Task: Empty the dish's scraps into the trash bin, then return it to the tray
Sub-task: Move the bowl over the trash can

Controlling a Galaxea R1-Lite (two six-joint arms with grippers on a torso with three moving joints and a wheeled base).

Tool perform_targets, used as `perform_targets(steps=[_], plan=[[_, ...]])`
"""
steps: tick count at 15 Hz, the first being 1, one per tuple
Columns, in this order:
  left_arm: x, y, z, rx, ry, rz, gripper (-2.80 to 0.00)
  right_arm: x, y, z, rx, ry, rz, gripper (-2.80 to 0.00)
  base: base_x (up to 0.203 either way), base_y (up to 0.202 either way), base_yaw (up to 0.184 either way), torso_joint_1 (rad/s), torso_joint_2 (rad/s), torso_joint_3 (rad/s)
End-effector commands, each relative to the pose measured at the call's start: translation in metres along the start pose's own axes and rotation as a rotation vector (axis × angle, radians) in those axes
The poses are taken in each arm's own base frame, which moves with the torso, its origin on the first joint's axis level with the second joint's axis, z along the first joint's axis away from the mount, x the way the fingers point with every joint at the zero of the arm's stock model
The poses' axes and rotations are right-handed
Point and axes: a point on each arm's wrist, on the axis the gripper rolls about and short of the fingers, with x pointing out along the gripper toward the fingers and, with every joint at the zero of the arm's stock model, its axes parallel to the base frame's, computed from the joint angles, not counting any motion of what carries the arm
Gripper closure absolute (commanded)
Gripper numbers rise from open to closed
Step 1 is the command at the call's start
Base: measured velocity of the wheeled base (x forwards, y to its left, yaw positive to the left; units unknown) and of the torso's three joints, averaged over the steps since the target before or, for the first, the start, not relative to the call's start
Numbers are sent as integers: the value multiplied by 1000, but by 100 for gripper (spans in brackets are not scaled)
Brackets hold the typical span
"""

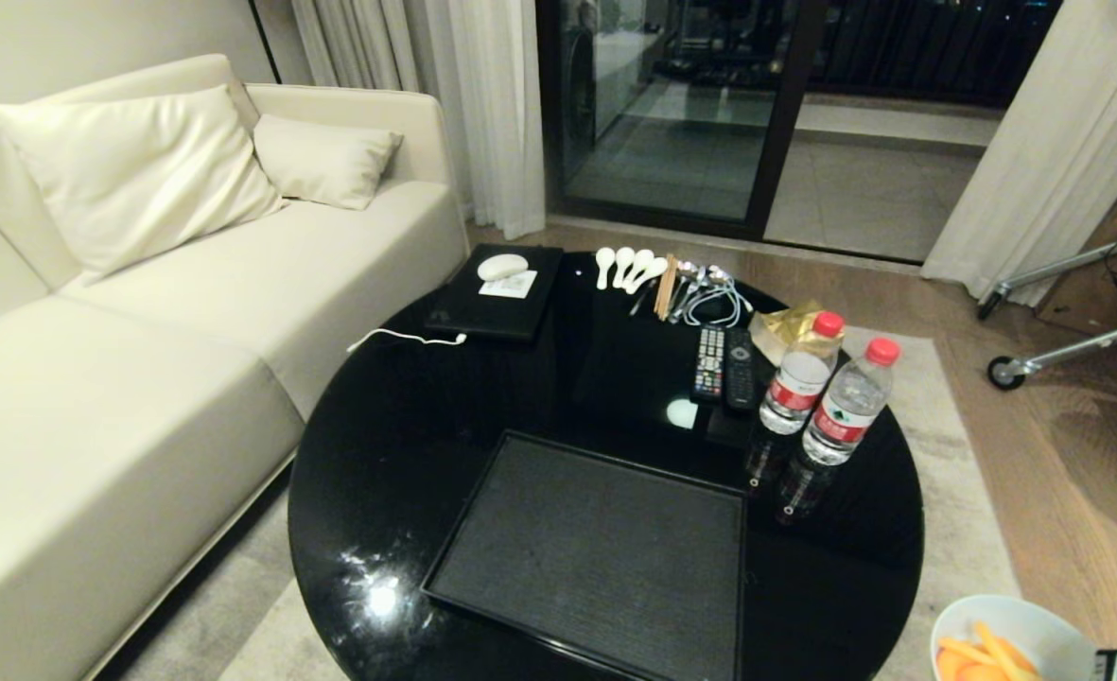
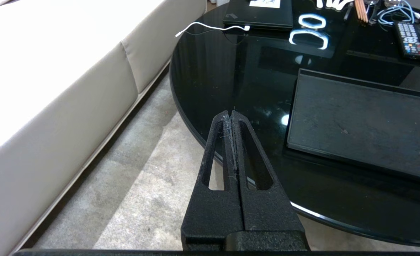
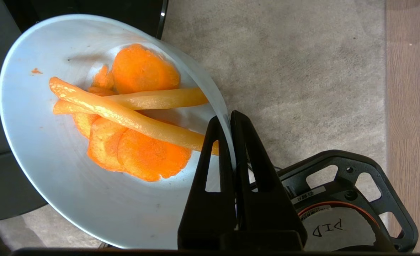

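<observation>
meanwhile the right gripper (image 3: pixel 230 117) was clamped tight on the rim of the dish (image 3: pixel 71 177), one finger inside the bowl and one outside, with only the thin white wall between them. the dish hung off the near right edge of the round black glass table (image 1: pixel 407 445), out over the grey rug (image 3: pixel 284 71), and in the head view only part of it showed at the lower right corner (image 1: pixel 1021 629), beyond the table's edge. the scraps (image 3: pixel 135 117) lay inside it: round orange carrot slices heaped together, with two long pale strips lying across them and reaching toward the gripped rim. a tiny orange fleck stuck to the inner wall of the dish, apart from the heap.

the tray (image 1: pixel 596 549) sat on the near part of the table with nothing on it, its long side facing the robot. behind the tray stood two water bottles (image 1: pixel 828 402) with red caps, side by side toward the table's right, and two remote controls (image 1: pixel 724 364) lay just beside them. further back on the table were white spoons (image 1: pixel 624 265), chopsticks (image 1: pixel 667 284) and a closed black laptop (image 1: pixel 497 303) with a white mouse on its lid.

the left gripper (image 2: pixel 232 117) hung off the table's left near edge, above the rug, its fingers pressed together on nothing. a cream sofa (image 1: pixel 142 312) stood to the table's left.
</observation>
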Motion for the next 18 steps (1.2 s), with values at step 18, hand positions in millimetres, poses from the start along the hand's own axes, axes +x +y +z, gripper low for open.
perform_targets(steps=[18], plan=[[0, 0, 0, 0, -1, 0, 0, -1, -3, -3, 2, -3, -2, 0, -120, 0, 0, 2, 2, 2]])
